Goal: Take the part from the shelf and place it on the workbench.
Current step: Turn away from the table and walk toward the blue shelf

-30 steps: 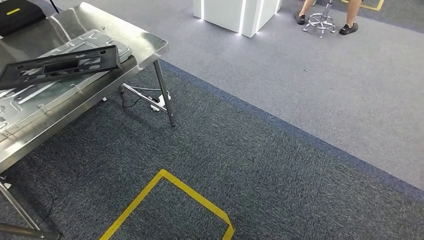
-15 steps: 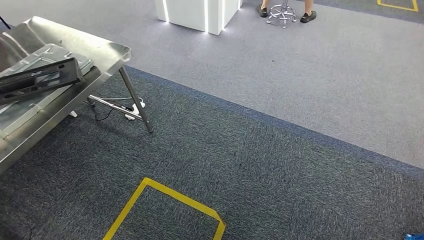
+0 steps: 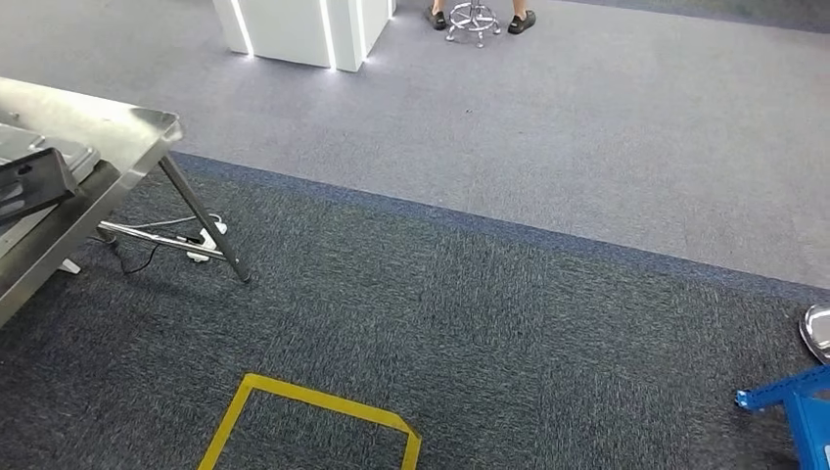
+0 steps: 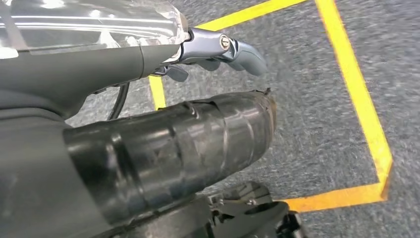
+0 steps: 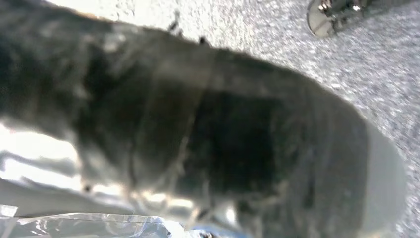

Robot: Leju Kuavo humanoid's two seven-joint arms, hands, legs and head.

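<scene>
The steel workbench (image 3: 108, 122) stands at the left edge of the head view. A flat black part (image 3: 29, 181) lies on it, mostly cut off by the frame. A blue metal frame corner (image 3: 793, 397), perhaps the shelf, pokes in at the lower right. My left hand (image 4: 218, 49) hangs over the carpet in the left wrist view, its thumb (image 4: 245, 54) stretched out and nothing in it. The right wrist view is a dark blur with a strip of shiny cover (image 5: 74, 223); I cannot make out how the right hand's fingers stand.
Yellow floor tape (image 3: 313, 406) marks a box on the dark carpet. A power strip with cable (image 3: 201, 245) lies under the bench. A white lit column (image 3: 294, 29), a stool base (image 3: 473, 20) and a person's feet (image 3: 519, 20) are far off. A silver round base (image 3: 817, 331) sits by the blue frame.
The camera has swung to the right: the workbench slid toward the left edge, and the blue frame and silver base came in at the lower right. Nothing itself moved.
</scene>
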